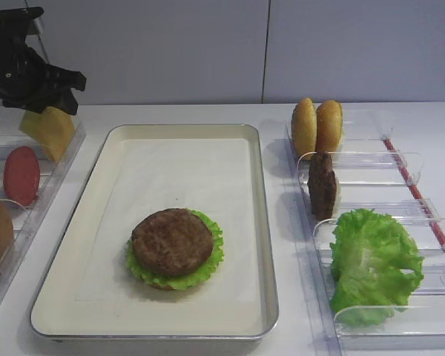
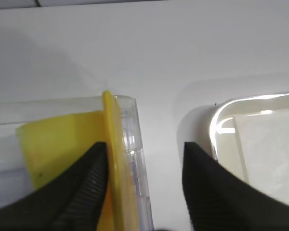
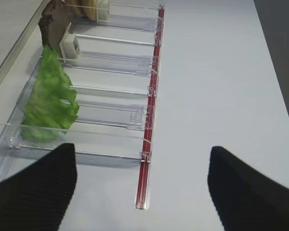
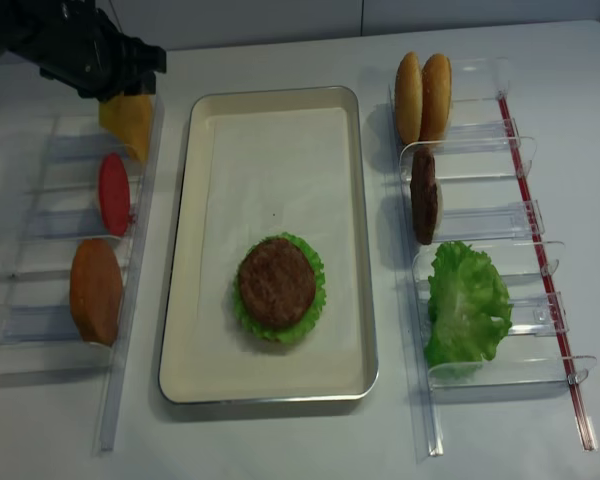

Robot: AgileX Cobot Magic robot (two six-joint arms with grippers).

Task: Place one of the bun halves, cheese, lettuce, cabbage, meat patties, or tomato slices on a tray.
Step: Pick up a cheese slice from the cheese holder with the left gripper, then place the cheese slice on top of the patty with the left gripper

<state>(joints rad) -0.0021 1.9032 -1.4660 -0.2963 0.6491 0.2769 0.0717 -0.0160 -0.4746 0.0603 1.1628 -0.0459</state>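
Nearest the lens in the left wrist view, our left gripper [image 2: 144, 178] straddles the cheese [image 2: 116, 163], which stands on edge in the corner of a clear rack [image 2: 135, 144]. One finger [image 2: 86, 183] sits against the slice and the other [image 2: 207, 183] stands apart from it across the rack wall, so the jaws are not yet shut on the slice. A second yellow slice [image 2: 58, 149] leans behind it. In the overhead view this is the upper left of the frame, just beside the tray [image 4: 352, 250].

On the tray, in its lower half, a meat patty [image 4: 277, 282] lies on lettuce [image 4: 315, 300], so we judge cheese to be the next layer.

To do this well, we should close only on the front slice, keep the far finger from catching the rack wall, and lift straight up before moving right over the rim. A thin slice may bend or slip, so a squeeze near its middle seems safer.

Our right gripper [image 3: 142, 187] hangs with fingers wide apart over bare tabletop [image 3: 221, 86], holding nothing.

We can read no brand, label or writing anywhere.
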